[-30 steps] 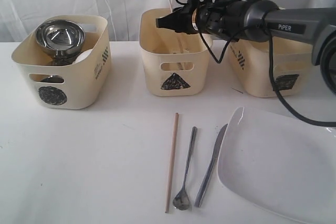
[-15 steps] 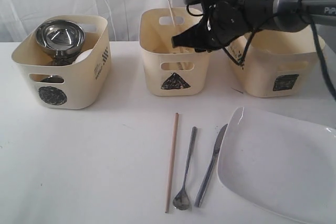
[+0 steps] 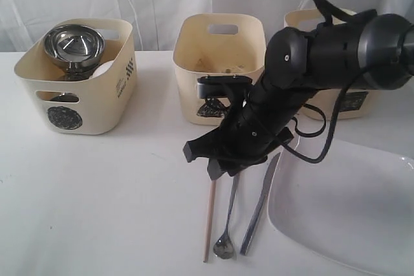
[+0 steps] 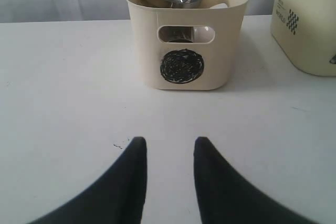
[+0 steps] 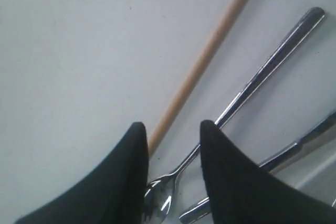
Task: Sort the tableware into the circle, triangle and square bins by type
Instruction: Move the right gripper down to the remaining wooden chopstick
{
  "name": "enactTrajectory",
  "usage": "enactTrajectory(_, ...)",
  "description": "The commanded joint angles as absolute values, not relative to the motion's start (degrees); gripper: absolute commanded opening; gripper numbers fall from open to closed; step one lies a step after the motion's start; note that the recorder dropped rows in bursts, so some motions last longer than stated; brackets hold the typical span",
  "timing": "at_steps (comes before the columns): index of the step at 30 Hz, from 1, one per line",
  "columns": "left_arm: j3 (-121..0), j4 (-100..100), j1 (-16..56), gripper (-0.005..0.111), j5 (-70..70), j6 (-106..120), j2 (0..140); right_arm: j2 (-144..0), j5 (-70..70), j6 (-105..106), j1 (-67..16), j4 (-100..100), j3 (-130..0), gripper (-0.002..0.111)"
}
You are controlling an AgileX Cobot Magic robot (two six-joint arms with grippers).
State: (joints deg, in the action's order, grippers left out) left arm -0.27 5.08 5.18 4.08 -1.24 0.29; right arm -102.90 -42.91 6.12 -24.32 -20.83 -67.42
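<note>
You are at the cutlery step. Your right gripper point(image 3: 204, 161) hangs low over the near end of the row on the table point(image 3: 97, 192): chopstick point(image 3: 209, 224), spoon point(image 3: 224, 246) and knife point(image 3: 257, 214), side by side and just apart. Its fingers stand parted and hold nothing. In the right wrist view the chopstick point(image 5: 210, 51) runs in beside one finger point(image 5: 134, 156), while the spoon point(image 5: 247, 90) shows in the gap. Which of the two you are lined up on is hard to tell from this angle; it looks like the chopstick.

Your left gripper point(image 4: 169, 141) is also parted and empty, over bare table, facing the circle bin point(image 4: 184, 87).

The circle bin point(image 3: 84, 95) holds the steel bowl point(image 3: 73, 44) on top of other round pieces. The triangle bin point(image 3: 194, 82) stands just behind your right arm, and the square bin point(image 3: 359, 101) is partly hidden by it. The big white plate point(image 3: 336, 218) lies on the table beside the knife.

Next, centre the fingers across one thin piece only and drop until the tips reach the table. Close without catching its neighbour, then lift it to the triangle bin.
</note>
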Motion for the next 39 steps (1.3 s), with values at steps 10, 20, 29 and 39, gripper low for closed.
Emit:
enactTrajectory(10,0.00,5.49,5.34,0.036,4.29,-1.20,0.00,-89.92,-42.74,1.42,-24.60,-16.58,-62.98,0.032)
enactTrajectory(20,0.00,5.49,5.34,0.036,4.29,-1.20,0.00,-84.46,-36.63,-8.31,-25.20,-12.32,-49.00,0.034)
enactTrajectory(29,0.00,5.49,5.34,0.036,4.29,-1.20,0.00,-86.21,-26.35,-9.24,-29.94,-13.48,-47.25,0.053)
enactTrajectory(39,0.00,5.49,5.34,0.036,4.29,-1.20,0.00,-96.06,-27.12,-10.04,-32.29,-14.04,-53.51,0.053)
